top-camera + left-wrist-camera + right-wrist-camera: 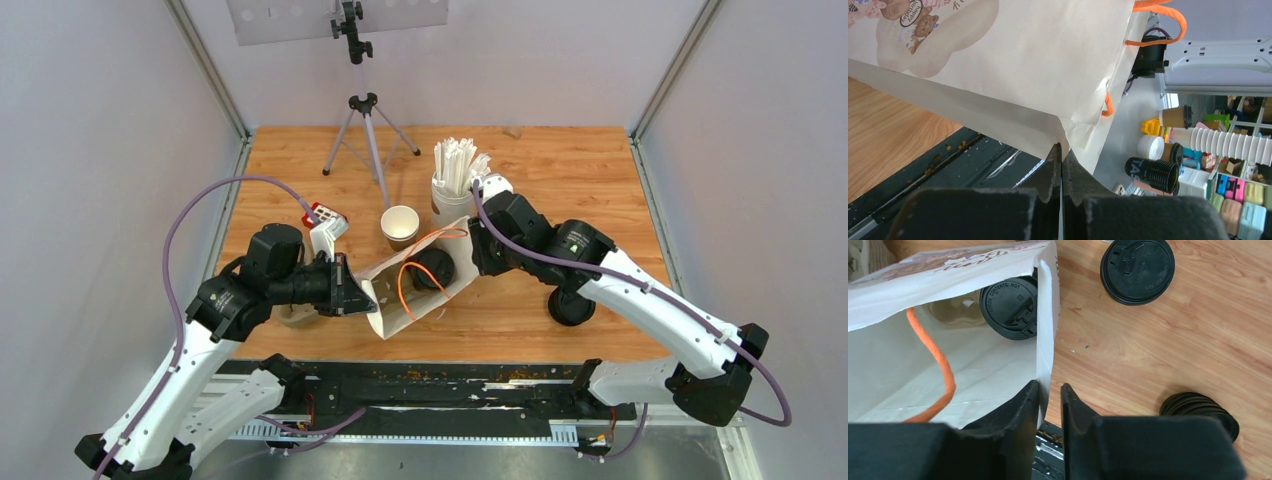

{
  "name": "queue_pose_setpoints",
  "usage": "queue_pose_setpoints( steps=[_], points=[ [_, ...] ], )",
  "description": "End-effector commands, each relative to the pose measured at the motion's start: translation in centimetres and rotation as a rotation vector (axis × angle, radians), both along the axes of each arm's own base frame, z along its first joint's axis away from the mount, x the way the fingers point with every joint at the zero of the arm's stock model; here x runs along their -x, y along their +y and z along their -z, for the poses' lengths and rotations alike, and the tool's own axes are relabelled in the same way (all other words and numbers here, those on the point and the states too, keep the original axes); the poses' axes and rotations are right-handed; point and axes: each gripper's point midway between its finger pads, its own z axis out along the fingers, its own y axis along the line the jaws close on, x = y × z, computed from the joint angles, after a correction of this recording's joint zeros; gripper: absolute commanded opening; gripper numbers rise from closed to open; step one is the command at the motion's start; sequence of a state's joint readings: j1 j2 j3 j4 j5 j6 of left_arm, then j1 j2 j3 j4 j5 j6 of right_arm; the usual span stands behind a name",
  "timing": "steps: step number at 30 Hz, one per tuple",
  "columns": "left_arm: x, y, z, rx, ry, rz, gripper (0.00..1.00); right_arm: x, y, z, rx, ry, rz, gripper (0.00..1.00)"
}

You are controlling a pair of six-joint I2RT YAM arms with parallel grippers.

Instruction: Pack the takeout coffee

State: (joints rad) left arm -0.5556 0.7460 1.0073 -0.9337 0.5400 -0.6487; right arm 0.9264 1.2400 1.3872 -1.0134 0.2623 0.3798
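Note:
A white paper bag [415,290] with orange handles [935,365] is held upright between my grippers, mouth up. A takeout coffee cup with a black lid [435,268] sits inside it, its lid [1009,307] facing the mouth. My left gripper [348,290] is shut on the rim of the bag's mouth. My right gripper [1049,386] straddles the rim of the bag's mouth [472,262]. Its jaws stand narrowly apart, the paper against one finger. A lidless brown cup [400,225] stands upright behind the bag.
A white cup of wrapped straws [452,185] stands behind my right wrist. A pile of black lids [1198,412] and a single black lid [1137,270] sit on the wood right of the bag. A tripod [365,130] stands at the back. Something brown [297,316] shows under my left arm.

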Motion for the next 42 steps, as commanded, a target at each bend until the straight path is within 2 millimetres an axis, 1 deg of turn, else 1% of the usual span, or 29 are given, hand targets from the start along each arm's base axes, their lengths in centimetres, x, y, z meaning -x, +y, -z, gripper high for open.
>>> queue_pose_setpoints(
  steps=[1, 3, 5, 10, 12, 16, 21, 23, 26, 30, 35, 37, 39, 42],
  points=[
    [-0.4, -0.1, -1.9, 0.031, -0.056, -0.003, 0.0, -0.3, 0.6, -2.0, -0.088, -0.033, 0.011, 0.16],
    [-0.4, 0.1, -2.0, 0.023, -0.062, -0.01, 0.0, -0.1, 0.7, -2.9, -0.109, -0.035, 0.001, 0.07],
    [-0.6, 0.4, -2.2, 0.006, -0.07, -0.025, 0.0, 0.3, 0.7, -3.6, -0.123, -0.026, -0.006, 0.0],
    [-1.0, 1.0, -2.9, -0.036, -0.068, -0.069, 0.0, 2.1, 0.9, -4.9, -0.173, 0.029, -0.046, 0.0],
    [-1.2, 1.3, -3.2, -0.058, -0.066, -0.077, 0.0, 2.5, 0.7, -5.3, -0.184, 0.049, -0.035, 0.0],
    [-1.3, 1.8, -3.7, -0.094, -0.056, -0.099, 0.0, 3.4, 0.2, -4.8, -0.175, 0.11, -0.001, 0.0],
    [-1.3, 2.1, -3.9, -0.127, -0.03, -0.104, 0.0, 4.9, 1.1, -3.9, -0.221, 0.23, 0.017, 0.0],
    [-1.4, 2.5, -3.9, -0.152, -0.031, -0.114, 0.0, 5.3, 1.0, -3.7, -0.229, 0.272, 0.051, 0.0],
    [-1.6, 2.9, -3.2, -0.192, -0.025, -0.118, 0.0, 5.8, 1.0, -3.4, -0.235, 0.311, 0.086, 0.02],
    [-1.8, 2.8, -2.2, -0.213, -0.015, -0.107, 0.0, 5.9, 1.2, -2.4, -0.244, 0.339, 0.117, 0.04],
    [-2.4, 2.9, -2.0, -0.232, -0.035, -0.11, 0.0, 5.6, 1.8, -1.7, -0.258, 0.346, 0.123, 0.07],
    [-2.6, 3.0, -1.8, -0.245, -0.038, -0.108, 0.0, 5.5, 2.0, -1.8, -0.261, 0.343, 0.122, 0.1],
    [-2.8, 3.0, -1.6, -0.256, -0.04, -0.107, 0.02, 5.3, 2.2, -1.9, -0.264, 0.337, 0.116, 0.16],
    [-3.1, 3.1, -1.4, -0.267, -0.045, -0.11, 0.05, 5.0, 2.5, -2.2, -0.267, 0.327, 0.108, 0.21]
  ],
)
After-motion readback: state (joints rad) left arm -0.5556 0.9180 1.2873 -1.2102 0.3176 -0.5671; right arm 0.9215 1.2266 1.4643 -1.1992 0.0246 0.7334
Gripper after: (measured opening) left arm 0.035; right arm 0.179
